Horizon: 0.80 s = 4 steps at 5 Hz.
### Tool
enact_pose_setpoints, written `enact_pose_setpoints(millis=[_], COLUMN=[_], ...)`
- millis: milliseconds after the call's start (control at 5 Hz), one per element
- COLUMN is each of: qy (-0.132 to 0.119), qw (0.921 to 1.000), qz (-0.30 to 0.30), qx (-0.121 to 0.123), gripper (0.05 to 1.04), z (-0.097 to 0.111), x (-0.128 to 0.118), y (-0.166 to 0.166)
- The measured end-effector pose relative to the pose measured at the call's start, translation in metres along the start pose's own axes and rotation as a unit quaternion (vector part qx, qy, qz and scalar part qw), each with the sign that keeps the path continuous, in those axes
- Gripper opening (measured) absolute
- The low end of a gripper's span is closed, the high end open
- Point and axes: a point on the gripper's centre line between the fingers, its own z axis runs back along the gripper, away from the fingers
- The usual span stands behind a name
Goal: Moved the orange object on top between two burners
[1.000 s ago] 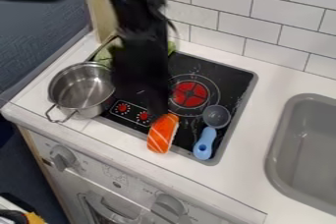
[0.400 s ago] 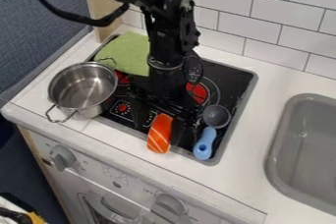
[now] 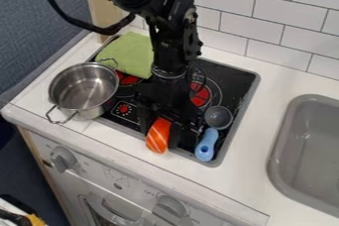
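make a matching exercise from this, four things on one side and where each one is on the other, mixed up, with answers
Things
1. green cloth
2. round steel pot with loop handles
3. orange piece with white stripes
4. grey scoop with a blue handle

Places
A. right-hand part of the black cooktop, handle toward the front
B. far left corner of the cooktop
C. front edge of the cooktop, between its left and right corners
D. left edge of the cooktop, nearer the front than the far corner

Right pairs: 1-B, 2-D, 3-C, 4-A
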Motion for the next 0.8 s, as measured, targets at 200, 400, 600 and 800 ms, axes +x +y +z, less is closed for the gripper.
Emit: enact_pose_setpoints(millis=[200, 400, 600, 800], qy=[-0.001, -0.027, -0.059, -0.044], qw=[1.0000, 0.9994, 0.9982, 0.9989], qz=[-0.008, -0.023, -0.010, 0.011], qx=[-0.003, 0.003, 0.007, 0.009], gripper=[0.583, 0.583, 0.582, 0.582], z=[0.000, 0.020, 0.046, 0.043], x=[0.000, 0.006, 0.035, 0.064], y=[0.000, 0.003, 0.017, 0.029])
